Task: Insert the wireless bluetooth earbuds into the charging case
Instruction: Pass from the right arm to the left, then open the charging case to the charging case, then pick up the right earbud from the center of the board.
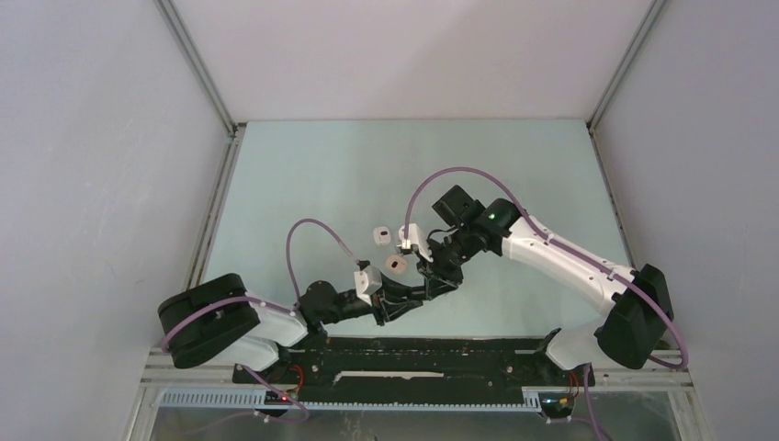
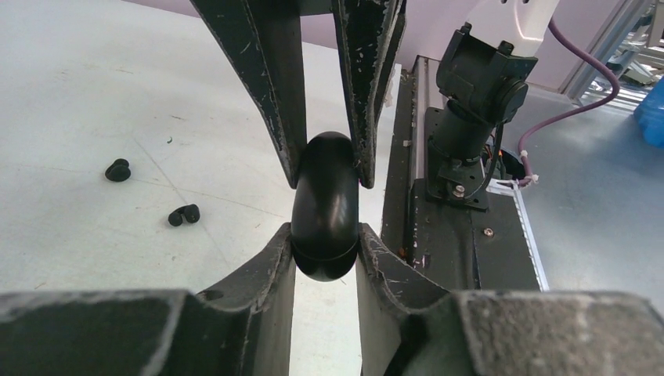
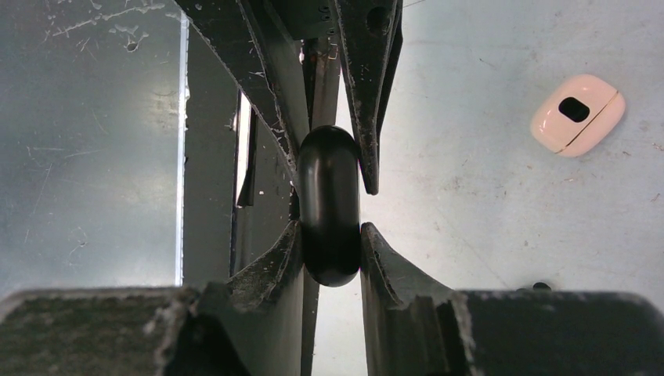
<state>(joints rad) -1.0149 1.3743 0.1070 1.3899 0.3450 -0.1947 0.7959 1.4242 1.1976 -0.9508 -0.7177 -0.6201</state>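
Note:
A glossy black charging case hangs above the table, gripped at both ends. My left gripper is shut on its near end, and the right gripper's fingers clamp the far end. In the right wrist view the same case sits in my right gripper, with the left gripper's fingers coming from above. Two black earbuds lie loose on the table to the left. From above, both grippers meet at mid-table.
A pink case with a dark oval mark lies on the table to the right of my right gripper. One small white case and one pink case show from above. The black base rail and the right arm's base stand nearby.

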